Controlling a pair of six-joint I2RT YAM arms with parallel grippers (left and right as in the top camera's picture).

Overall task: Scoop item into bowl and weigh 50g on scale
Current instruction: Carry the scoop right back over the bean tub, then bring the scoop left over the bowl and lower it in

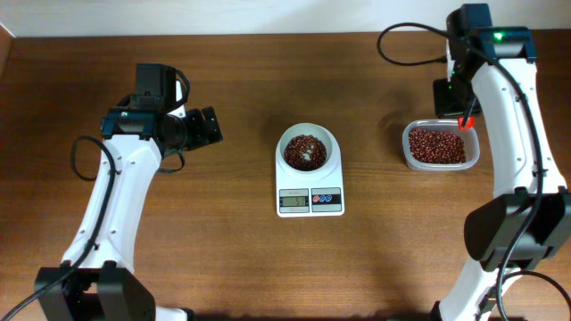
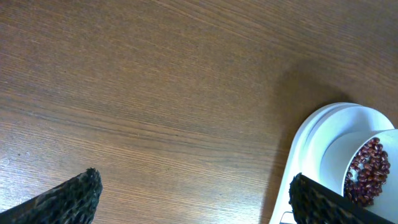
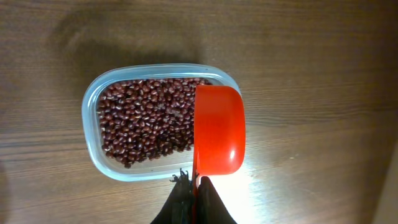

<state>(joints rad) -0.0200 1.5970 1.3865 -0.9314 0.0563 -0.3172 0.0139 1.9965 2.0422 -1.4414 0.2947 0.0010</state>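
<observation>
The white bowl sits on the white scale at the table's middle, with a small heap of dark red-brown beans in it. More beans fill a clear plastic tub at the right. My right gripper is shut on the handle of a red scoop, which hangs above the tub's right edge. My left gripper is open over bare wood, left of the scale; its fingertips frame the table, and the bowl shows at the right.
The brown wooden table stretches around the scale and tub. Both arm bases stand at the near edge, left and right. Black cables loop near each arm.
</observation>
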